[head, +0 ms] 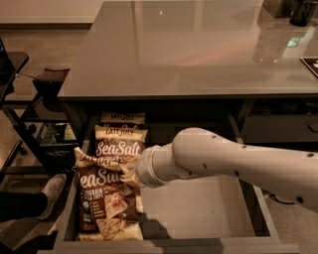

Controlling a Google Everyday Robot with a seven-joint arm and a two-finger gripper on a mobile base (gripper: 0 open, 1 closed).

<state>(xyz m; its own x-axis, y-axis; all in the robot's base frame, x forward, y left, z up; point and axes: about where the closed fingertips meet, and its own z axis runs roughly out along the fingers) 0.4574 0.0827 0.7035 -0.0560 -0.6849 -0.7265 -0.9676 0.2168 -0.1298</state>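
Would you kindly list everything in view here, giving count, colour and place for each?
chip bags: at least three, brown and cream, stacked along the left side of the open drawer
drawer: one, grey, pulled out beneath the table
table: one, glossy grey top, above the drawer
dark container: one, black, far right corner of the table
black stand: one, on the floor left of the table
shoe: one, grey, on the floor left of the drawer
arm: one, white, reaching from the right into the drawer
gripper: one, at the chip bags in the drawer, largely hidden behind the wrist
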